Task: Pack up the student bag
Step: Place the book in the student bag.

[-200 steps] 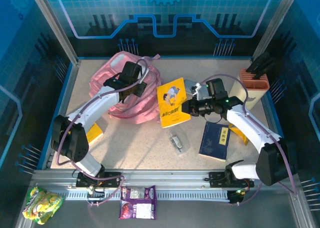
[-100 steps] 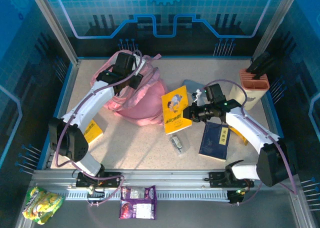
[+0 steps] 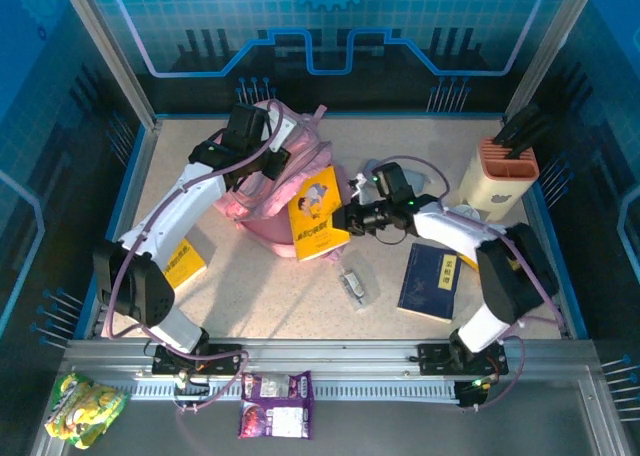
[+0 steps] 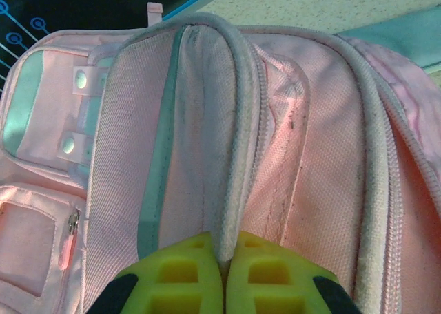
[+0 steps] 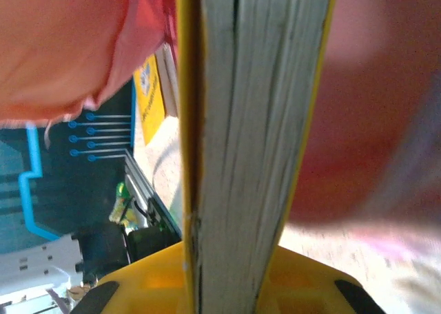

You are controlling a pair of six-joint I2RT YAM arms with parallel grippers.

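Pink fabric of the student bag [image 3: 262, 208] bunches at the table's [image 3: 250, 296] back, a little left of centre, its grey-piped rim pinched in the closed left gripper [image 4: 224, 255] at the bag's top, while the right gripper [image 3: 347, 219], clamped on a yellow book [image 3: 318, 214], sits just right of the bag, the book overlapping its edge.

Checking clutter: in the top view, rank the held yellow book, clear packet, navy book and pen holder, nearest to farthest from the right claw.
1. yellow book, gripped in the right claw.
2. clear packet, nearer the bases.
3. navy book, front right.
4. pen holder, back right.
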